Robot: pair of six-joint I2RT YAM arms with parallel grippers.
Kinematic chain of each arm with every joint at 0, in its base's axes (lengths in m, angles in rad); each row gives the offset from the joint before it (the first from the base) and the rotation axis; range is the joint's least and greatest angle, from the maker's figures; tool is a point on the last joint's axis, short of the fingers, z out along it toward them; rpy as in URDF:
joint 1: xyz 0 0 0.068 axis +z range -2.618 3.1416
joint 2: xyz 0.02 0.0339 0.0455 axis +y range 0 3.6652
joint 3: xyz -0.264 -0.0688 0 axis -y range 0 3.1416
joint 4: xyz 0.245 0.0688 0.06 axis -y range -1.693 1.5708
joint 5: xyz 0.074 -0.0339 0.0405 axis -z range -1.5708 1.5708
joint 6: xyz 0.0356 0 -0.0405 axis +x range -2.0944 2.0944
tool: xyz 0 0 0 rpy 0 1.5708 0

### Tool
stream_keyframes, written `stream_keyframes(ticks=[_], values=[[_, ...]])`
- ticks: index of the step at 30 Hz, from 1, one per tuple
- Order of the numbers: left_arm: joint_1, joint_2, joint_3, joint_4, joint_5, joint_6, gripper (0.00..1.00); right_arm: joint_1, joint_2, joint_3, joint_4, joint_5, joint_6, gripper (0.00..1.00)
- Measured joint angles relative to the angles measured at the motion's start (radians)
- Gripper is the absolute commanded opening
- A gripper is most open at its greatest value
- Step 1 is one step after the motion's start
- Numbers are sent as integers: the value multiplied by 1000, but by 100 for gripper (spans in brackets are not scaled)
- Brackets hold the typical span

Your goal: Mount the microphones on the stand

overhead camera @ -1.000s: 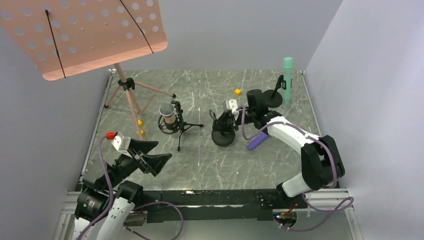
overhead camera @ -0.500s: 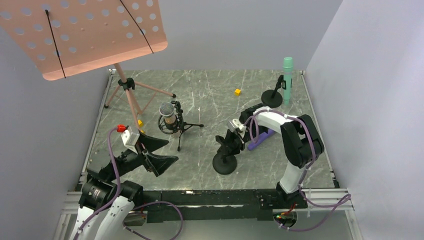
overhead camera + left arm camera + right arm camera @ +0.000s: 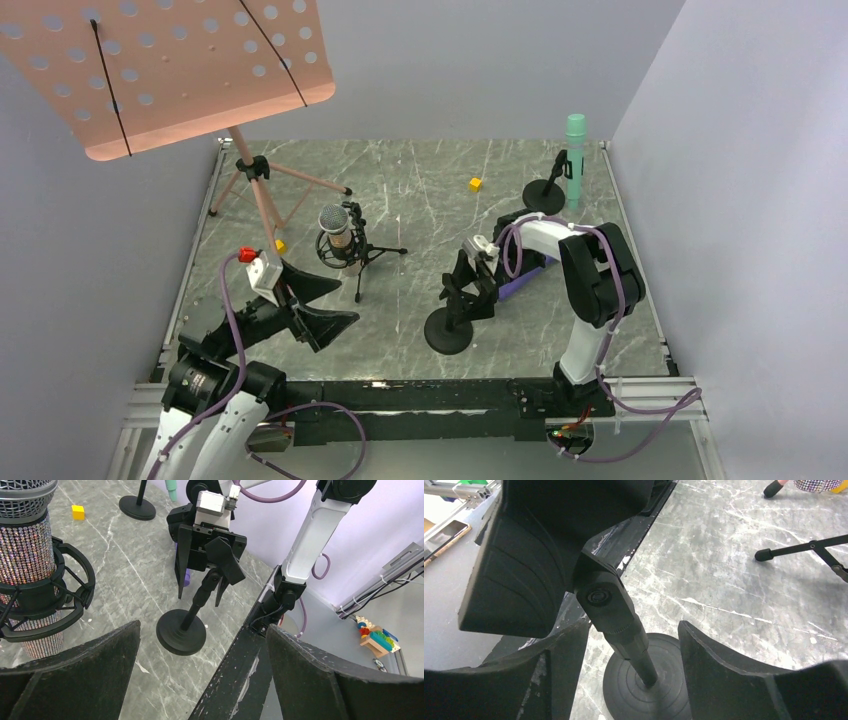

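A black stand [image 3: 449, 330] with a round base is upright near the table's front, its empty clip [image 3: 549, 545] at the top. My right gripper [image 3: 470, 290] is open, a finger on each side of the stand's post [image 3: 624, 625] with gaps showing. The purple microphone [image 3: 515, 283] lies on the table behind it, partly hidden by the right arm. At the back right the teal microphone [image 3: 575, 150] sits upright in a second stand [image 3: 545, 192]. The glittery microphone [image 3: 336, 232] rests in a tripod mount. My left gripper [image 3: 318, 306] hangs open and empty at the front left.
A pink perforated music stand [image 3: 170, 70] on a tripod [image 3: 255, 190] fills the back left. Yellow cubes lie at the back centre [image 3: 475, 184] and by the tripod [image 3: 280, 245]. The tripod mount's black legs [image 3: 385, 251] spread across the table. A metal rail [image 3: 420, 395] borders the front edge.
My right gripper brought the black stand from mid-table toward the front and has now opened its jaws off the post. The left arm shifted slightly forward and right.
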Motion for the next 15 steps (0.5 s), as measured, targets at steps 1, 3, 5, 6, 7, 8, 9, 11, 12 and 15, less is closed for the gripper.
stream_keyframes(ticks=[1, 3, 5, 6, 7, 8, 9, 11, 12, 15], values=[[0, 0, 0, 0, 0, 0, 99, -4, 0, -1, -2, -1, -1, 76], [0, 0, 0, 0, 0, 0, 99, -13, 0, -6, -5, -3, -2, 80], [0, 0, 0, -1, 1, 0, 99, -29, 0, -13, -7, -3, -3, 82], [0, 0, 0, -1, 2, 0, 99, -40, 0, -15, -8, -3, -3, 83], [0, 0, 0, -2, 4, 0, 99, -59, 0, -19, -9, -3, -5, 83], [0, 0, 0, -3, 5, 0, 99, -74, -2, -20, -9, -2, -5, 84], [0, 0, 2, -6, 7, 1, 99, -94, -6, -21, -9, -2, -5, 84], [0, 0, 5, -10, 11, 2, 99, -133, -22, -22, -9, 0, -5, 84], [0, 0, 9, -16, 15, 3, 99, -151, -35, -22, -9, 2, -5, 85], [0, 2, 25, -21, 35, 3, 99, -195, -81, -21, -10, 9, 10, 98]])
